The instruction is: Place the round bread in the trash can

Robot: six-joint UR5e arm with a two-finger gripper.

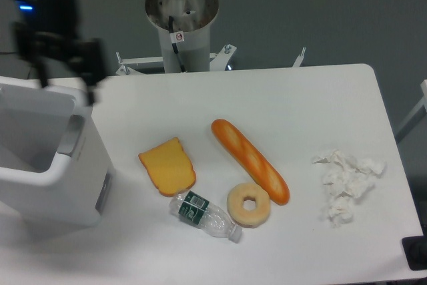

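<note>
The trash can (90, 171), a big white boxy bin with a grey inside, stands at the table's left edge. The round bread is out of view; nothing orange shows in the part of the bin's interior I can see. My gripper (67, 75) hangs blurred above the bin's far right corner. Its dark fingers (93, 71) are spread apart and hold nothing, so it is open.
A long orange baguette (250, 161) lies mid-table, with a pale ring-shaped bread (249, 204) at its near end. A yellow toast slice (167, 165) and a plastic bottle (204, 216) lie beside the bin. Crumpled tissue (347, 181) sits at the right. The arm's base (181, 18) stands behind.
</note>
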